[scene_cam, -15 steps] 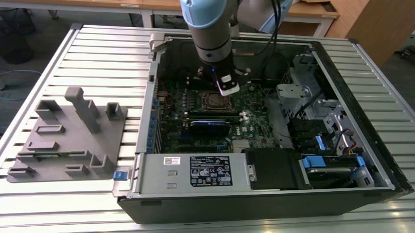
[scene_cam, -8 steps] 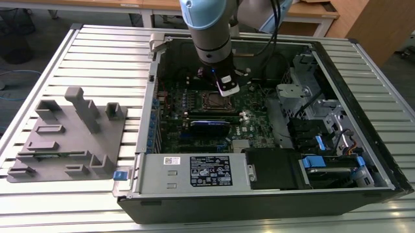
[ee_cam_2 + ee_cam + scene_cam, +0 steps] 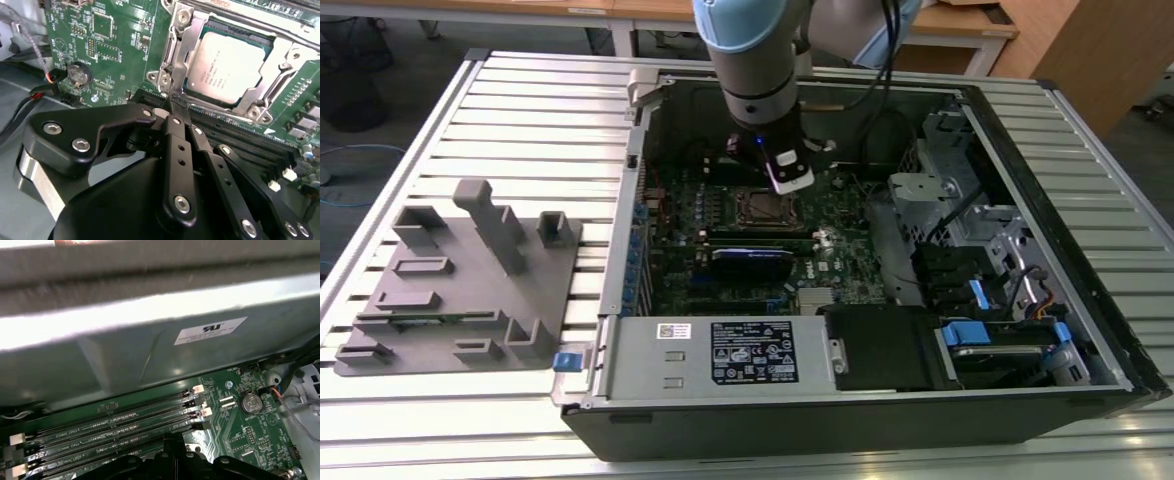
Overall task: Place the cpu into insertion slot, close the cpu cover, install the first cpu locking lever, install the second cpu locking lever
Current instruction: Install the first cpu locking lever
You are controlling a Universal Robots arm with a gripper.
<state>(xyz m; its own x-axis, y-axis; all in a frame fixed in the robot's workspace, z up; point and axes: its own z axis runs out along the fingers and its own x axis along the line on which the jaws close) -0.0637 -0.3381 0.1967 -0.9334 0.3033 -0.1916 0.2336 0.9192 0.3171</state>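
In the second wrist view the cpu (image 3: 230,67) already lies flat in the insertion slot (image 3: 200,37) on the motherboard (image 3: 107,55), silvery top up, and the cpu cover (image 3: 192,50) appears to be folded down around it, its frame bordering the chip on the sides that show. So I judge the first two steps done. The gripper (image 3: 172,102) has its fingers brought together to a narrow point with nothing seen between them, the tips just at the near corner of the cover, by a thin metal rod that may be one of the locking levers; whether it touches that rod I cannot tell. Whether either lever is latched is also not clear, so the lever work seems still open. In the exterior view the arm (image 3: 754,70) reaches down into the open computer case (image 3: 1067,210) on the slatted worktop (image 3: 520,110), the gripper (image 3: 790,178) hanging just beside the socket.
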